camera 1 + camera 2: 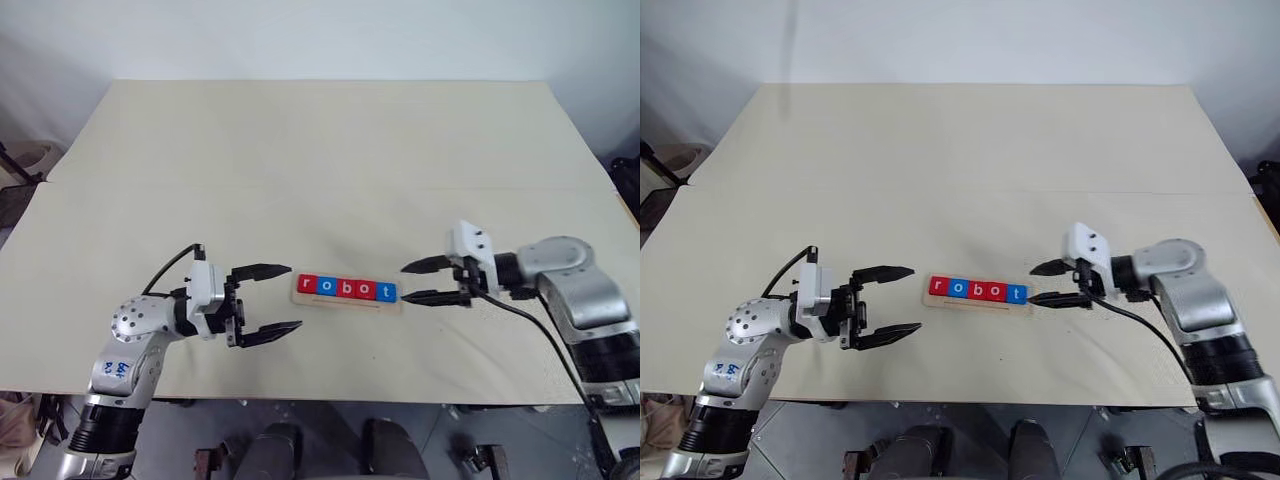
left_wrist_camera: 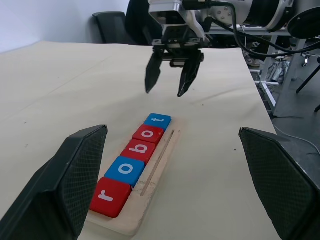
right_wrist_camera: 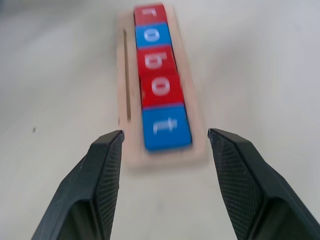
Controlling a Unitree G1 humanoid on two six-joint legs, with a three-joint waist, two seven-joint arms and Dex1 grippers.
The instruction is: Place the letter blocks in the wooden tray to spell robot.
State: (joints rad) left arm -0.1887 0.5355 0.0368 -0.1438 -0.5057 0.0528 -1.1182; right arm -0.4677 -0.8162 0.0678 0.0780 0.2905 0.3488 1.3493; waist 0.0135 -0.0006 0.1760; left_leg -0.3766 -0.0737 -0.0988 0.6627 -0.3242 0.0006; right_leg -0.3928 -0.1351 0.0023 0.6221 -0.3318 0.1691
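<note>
The wooden tray [image 1: 346,302] lies near the table's front edge, between my two grippers. Five letter blocks [image 1: 346,288] sit in it in a row reading r, o, b, o, t: red, blue, red, red, blue. My left gripper [image 1: 294,296] hovers just off the tray's r end, open wide and empty. Just off the t end is my right gripper [image 1: 403,283], also open, with nothing between its fingers. In the right wrist view the blue t block [image 3: 165,126] lies just beyond my fingertips [image 3: 114,142]. The left wrist view shows the right gripper [image 2: 165,92] above the table past the tray's [image 2: 155,177] far end.
The pale table [image 1: 320,170] stretches wide behind the tray. Its front edge runs close below both grippers. A black cable [image 1: 545,335] hangs from the right arm. Chairs and metal frames [image 2: 280,60] stand beyond the table's right side.
</note>
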